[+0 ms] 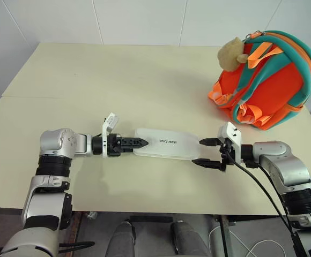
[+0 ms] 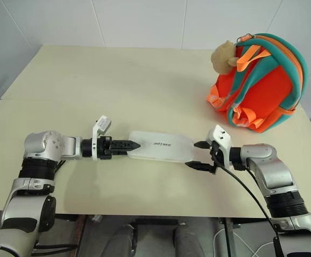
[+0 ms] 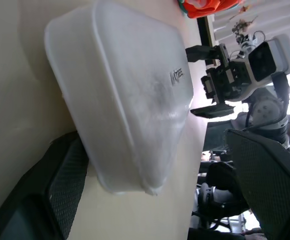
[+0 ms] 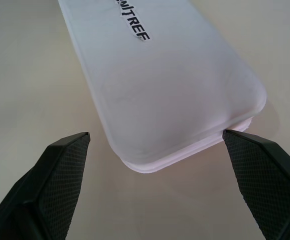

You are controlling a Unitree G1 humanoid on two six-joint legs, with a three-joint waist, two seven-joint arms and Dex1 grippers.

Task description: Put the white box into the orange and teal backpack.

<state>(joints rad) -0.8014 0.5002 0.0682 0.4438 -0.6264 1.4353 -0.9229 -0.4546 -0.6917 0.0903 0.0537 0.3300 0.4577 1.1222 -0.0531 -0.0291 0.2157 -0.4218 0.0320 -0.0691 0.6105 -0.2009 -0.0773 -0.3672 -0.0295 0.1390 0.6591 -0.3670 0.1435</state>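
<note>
While the white box [image 1: 167, 144] lay flat on the cream worktop [image 1: 123, 80], its long axis ran left to right across the near half of the surface, with the small dark lettering on its lid reading along that same line. One rounded end pointed toward the left gripper [image 1: 135, 142], the other toward the right gripper [image 1: 207, 152].

The left gripper reached in level from the left, and its fingers [image 3: 60, 195] stood spread wide on either side of the box's left end, as the left wrist view showed; whether they touched the case could not be told. The right gripper came in from the right, its fingers [image 4: 60, 172] also released and wide apart, their tips flanking the right end of the box. Neither set of fingers grasped anything.

The orange and teal backpack [image 1: 268, 80] stood upright at the far right of the worktop, well apart from the box, its teal straps and orange loops facing the camera. A tan plush toy [image 1: 231, 52] hung at its upper left side.
</note>
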